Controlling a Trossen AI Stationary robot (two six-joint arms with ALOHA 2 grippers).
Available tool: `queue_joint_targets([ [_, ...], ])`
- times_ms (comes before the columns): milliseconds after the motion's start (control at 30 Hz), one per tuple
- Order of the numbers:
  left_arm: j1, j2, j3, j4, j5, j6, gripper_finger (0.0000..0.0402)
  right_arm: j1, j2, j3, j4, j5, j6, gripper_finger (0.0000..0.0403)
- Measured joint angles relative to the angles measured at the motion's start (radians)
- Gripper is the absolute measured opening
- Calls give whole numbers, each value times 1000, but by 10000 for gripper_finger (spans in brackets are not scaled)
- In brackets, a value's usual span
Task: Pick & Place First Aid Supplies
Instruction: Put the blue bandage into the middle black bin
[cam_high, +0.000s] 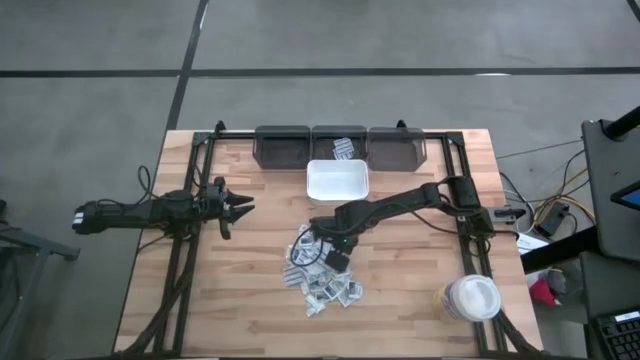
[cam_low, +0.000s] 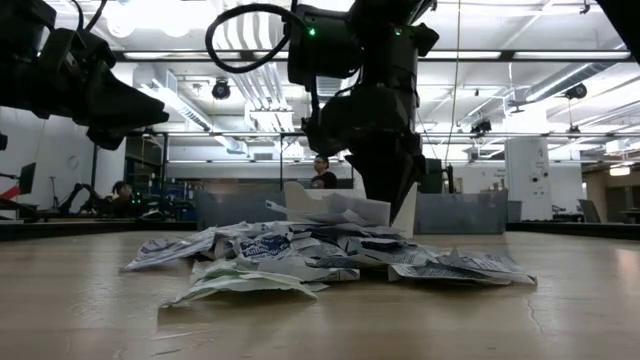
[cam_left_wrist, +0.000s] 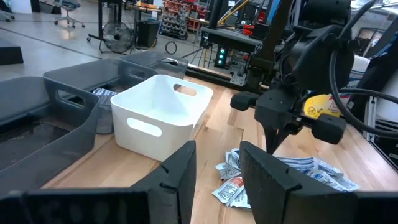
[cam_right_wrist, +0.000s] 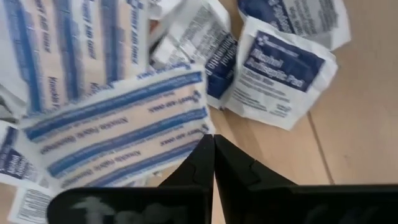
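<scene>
We see a wooden table (cam_high: 210, 300) with a dark metal frame (cam_high: 185, 250) running along its sides. At its far edge three dark grey bins (cam_high: 283, 146) stand in a row, and a white bin (cam_high: 337, 181) sits just in front of the middle one. A white round lidded tub (cam_high: 471, 298) stands near the table's right front corner. Beyond the table, cables (cam_high: 550, 212) trail over the grey floor (cam_high: 90, 120).
</scene>
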Motion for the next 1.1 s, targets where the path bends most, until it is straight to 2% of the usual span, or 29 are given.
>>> queue_joint_targets([
  [467, 0, 0, 0, 0, 0, 0, 124, -2, -4, 0, -22, 1, -23, 8],
  [700, 0, 0, 0, 0, 0, 0, 124, -11, -49, 0, -97, 2, -28, 8],
  [867, 0, 0, 0, 0, -1, 6, 124, -13, -86, 0, -72, 0, -52, 9],
  [1100, 0, 0, 0, 0, 0, 5, 124, -11, -92, 0, 5, -61, -107, 47],
])
